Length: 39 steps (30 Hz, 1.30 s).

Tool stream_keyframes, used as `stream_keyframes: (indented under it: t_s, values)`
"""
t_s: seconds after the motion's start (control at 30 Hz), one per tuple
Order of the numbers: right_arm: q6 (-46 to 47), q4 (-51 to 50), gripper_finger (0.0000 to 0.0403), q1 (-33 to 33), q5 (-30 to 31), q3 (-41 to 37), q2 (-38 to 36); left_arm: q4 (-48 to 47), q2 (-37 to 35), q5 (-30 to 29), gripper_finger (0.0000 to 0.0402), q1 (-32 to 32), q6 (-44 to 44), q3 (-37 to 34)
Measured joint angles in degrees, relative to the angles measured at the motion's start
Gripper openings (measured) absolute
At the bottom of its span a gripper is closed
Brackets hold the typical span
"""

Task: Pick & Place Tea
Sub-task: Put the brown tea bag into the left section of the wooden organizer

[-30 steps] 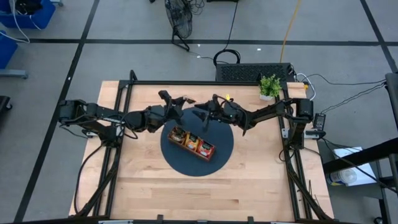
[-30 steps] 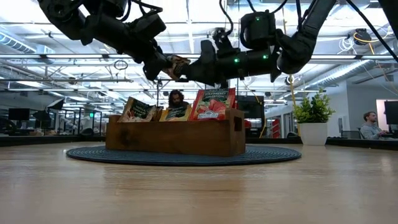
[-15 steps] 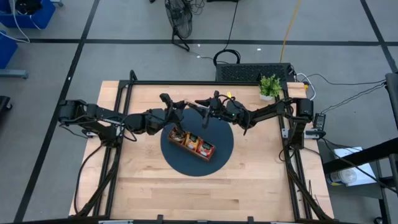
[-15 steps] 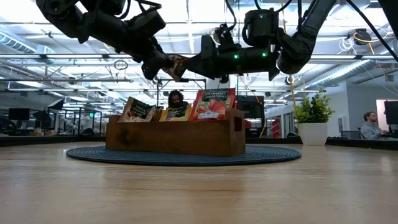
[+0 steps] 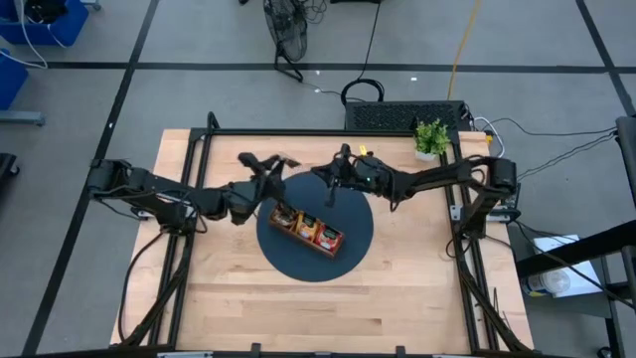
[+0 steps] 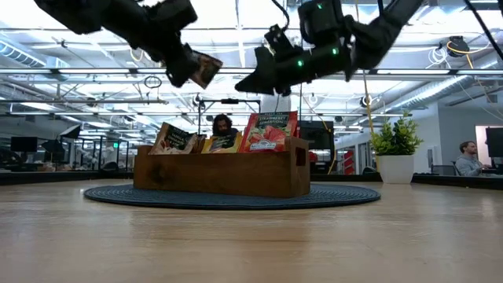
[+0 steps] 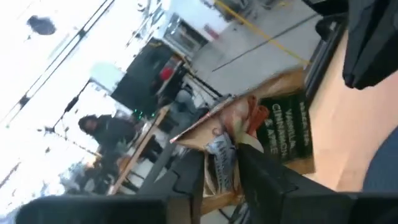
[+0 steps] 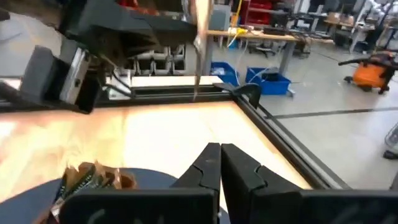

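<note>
My left gripper (image 6: 189, 69) holds one dark tea sachet (image 6: 206, 69), high above the left end of the wooden tray (image 6: 220, 177). The tray stands on a round dark mat (image 5: 353, 239) and holds upright sachets, a red one (image 6: 271, 132), a yellow one and a dark one (image 6: 174, 140). My right gripper (image 6: 245, 83) hangs shut, with nothing in it, above the tray. It lies a little to the right of the held sachet and points at it. In the right wrist view the sachet (image 8: 200, 37) shows edge-on, beyond my shut right gripper (image 8: 219, 163). My left gripper pinches the sachet's lower edge (image 7: 219, 163) between its two fingers (image 7: 268, 180). The sachet sticks out past the fingertips toward the right arm, tilted, its printed face showing in the left wrist view. It is lifted clear of the tray and the table.
A small potted plant (image 5: 430, 137) stands at the table's far right corner. Bare wood lies near the front edge (image 5: 318, 308). A black metal frame (image 5: 199, 149) runs along the table's sides. People sit in the room beyond the table (image 6: 468, 157).
My left gripper has moved toward the table's left edge with the sachet, away from the right gripper, which stood at the sachet a second ago. My right gripper's fingers have shut, and it stays above the tray.
</note>
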Motion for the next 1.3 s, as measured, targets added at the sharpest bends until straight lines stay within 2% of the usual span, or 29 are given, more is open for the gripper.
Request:
stream_keyframes:
  t_s: [0.1,0.23,0.4,0.5,0.57,0.77,1.07,1.3]
  values:
    - [-2.27,-5.3,0.0,1.63,-0.07,2.82,-1.48,-0.88,-2.73,-0.66,0.0116,-1.72,-2.12,-0.37]
    - [-5.18,-7.59,0.0,3.65,-0.08,4.99,-1.79,-1.23,-5.65,3.38,0.0114,-3.13,-3.66,-1.56]
    - [-4.6,-3.53,0.0001,3.66,0.07,5.04,-1.72,-2.94,-8.39,7.5,0.0059,-4.23,-3.85,-2.05]
    - [-2.93,-2.3,0.0015,2.2,-0.83,5.1,-1.69,-3.63,-8.81,9.45,0.0023,-4.79,-4.05,-2.05]
    - [-0.14,-1.5,0.0035,0.42,-4.14,5.1,-0.73,-3.47,-8.87,10.05,0.001,-5.02,-3.38,-2.05]
    - [8.92,1.58,0.0102,-3.56,-13.63,5.08,3.88,-3.6,-8.83,10.11,0.0013,-5.6,-2.56,-2.08]
    - [23.43,20.69,0.0162,-5.65,-28.19,5.08,9.22,-3.26,-8.83,8.25,0.0007,-5.95,-0.32,-2.06]
    - [25.38,22.87,0.0173,-5.68,-28.52,5.08,9.98,-3.15,-8.83,9.15,0.001,-5.91,-0.49,-2.07]
